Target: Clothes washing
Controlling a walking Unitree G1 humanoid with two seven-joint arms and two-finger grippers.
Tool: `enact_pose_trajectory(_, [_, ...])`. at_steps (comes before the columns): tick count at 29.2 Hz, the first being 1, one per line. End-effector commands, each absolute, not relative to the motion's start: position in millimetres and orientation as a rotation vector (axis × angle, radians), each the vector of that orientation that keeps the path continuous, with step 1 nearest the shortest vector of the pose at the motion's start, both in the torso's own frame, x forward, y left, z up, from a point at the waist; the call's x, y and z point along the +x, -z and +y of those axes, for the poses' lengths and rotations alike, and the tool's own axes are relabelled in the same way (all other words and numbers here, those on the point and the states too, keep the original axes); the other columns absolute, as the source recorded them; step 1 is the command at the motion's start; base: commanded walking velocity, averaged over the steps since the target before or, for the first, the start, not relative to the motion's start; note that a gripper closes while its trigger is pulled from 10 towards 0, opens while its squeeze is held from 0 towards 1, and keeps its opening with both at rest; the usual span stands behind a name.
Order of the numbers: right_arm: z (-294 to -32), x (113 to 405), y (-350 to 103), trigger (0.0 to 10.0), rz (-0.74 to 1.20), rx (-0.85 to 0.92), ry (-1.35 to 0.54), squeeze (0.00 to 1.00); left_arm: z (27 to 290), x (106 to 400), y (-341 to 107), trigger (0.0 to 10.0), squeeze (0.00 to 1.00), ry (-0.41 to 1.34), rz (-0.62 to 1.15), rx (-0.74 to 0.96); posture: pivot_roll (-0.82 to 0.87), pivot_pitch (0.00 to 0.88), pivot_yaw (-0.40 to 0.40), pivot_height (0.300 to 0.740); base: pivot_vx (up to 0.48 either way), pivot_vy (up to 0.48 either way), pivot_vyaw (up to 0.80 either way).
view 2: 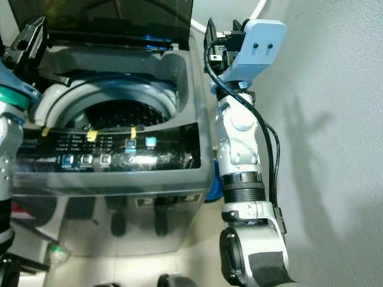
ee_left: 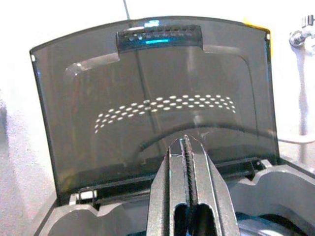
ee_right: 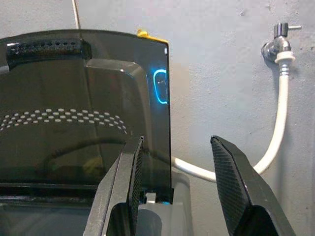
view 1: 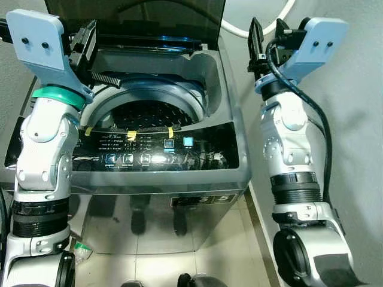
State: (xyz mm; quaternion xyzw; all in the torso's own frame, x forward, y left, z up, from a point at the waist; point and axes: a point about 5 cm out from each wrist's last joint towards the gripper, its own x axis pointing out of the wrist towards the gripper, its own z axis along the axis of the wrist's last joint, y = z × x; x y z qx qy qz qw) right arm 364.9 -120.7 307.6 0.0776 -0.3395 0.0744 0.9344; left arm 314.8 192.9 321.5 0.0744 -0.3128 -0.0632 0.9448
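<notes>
Head looks down; wrists face the lid (ee_left: pixel 152 98).

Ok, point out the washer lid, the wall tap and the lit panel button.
washer lid (ee_left: pixel 147 98), left wrist view, middle of the raised dark pane
wall tap (ee_right: pixel 275 46), right wrist view, metal body
lit panel button (view 1: pixel 188 142), left eye view, button face

Readable markings, washing machine (view 1: pixel 161 179):
- Front plate (view 1: pixel 202 200), lower centre of the left eye view: pale characters, the last reading as "5", the rest too blurred to make out.
- Control panel (view 1: pixel 155 149), centre of frame: rows of small white lettering and lit button icons, too small to read.
</notes>
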Motion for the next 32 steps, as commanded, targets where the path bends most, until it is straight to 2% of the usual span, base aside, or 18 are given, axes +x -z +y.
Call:
enact_pose_trajectory(1, [-122.2, 363.4, -306.2, 10.0, -0.702, 0.162, -0.146, 0.00, 193.1, 317.1, -317.8, 10.0, 0.00, 0.137, -0.619, 0.149, 0.13, 0.058, -0.016, 0.740, -0.326, 0.000, 0.00])
enact_pose_trajectory(24, [-122.0, 364.6, -307.2, 10.0, -0.702, 0.127, -0.151, 0.00, 192.1, 318.9, -319.8, 10.0, 0.00, 0.139, -0.631, 0.149, 0.13, 0.036, -0.019, 0.740, -0.319, 0.000, 0.00])
enact_pose_trajectory(32, [-120.4, 365.0, -305.1, 10.0, -0.691, 0.085, -0.164, 0.00, 191.2, 319.4, -319.2, 10.0, 0.00, 0.137, -0.626, 0.153, 0.13, 0.040, -0.019, 0.740, 0.000, 0.000, 0.07])
